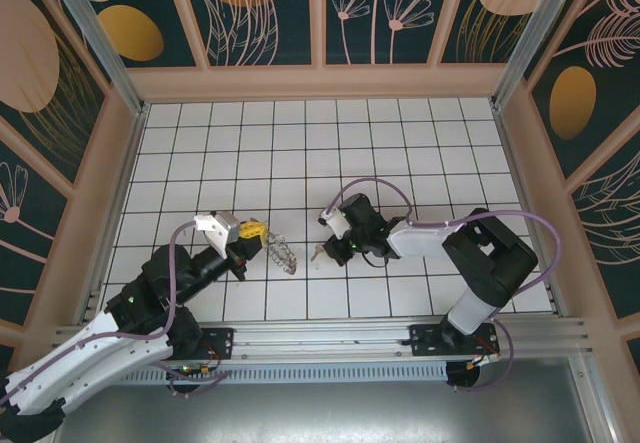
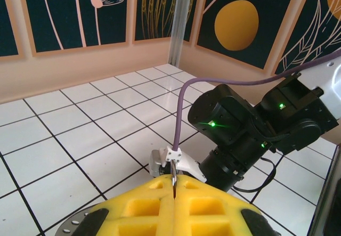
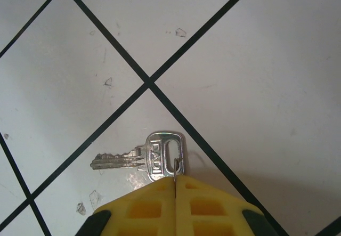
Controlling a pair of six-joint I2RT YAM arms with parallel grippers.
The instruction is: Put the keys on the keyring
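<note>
Silver key (image 3: pixel 139 159) lies flat on the white table (image 3: pixel 256 60), not on the keyring (image 1: pixel 285 254) yet, so threading is left. Our right jaws are together at its head, maybe nipping it. Our left jaws clamp the keyring's edge.

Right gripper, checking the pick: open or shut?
Shut. The right gripper has its yellow pads pressed together, pinching the thin loop on the key.
</note>
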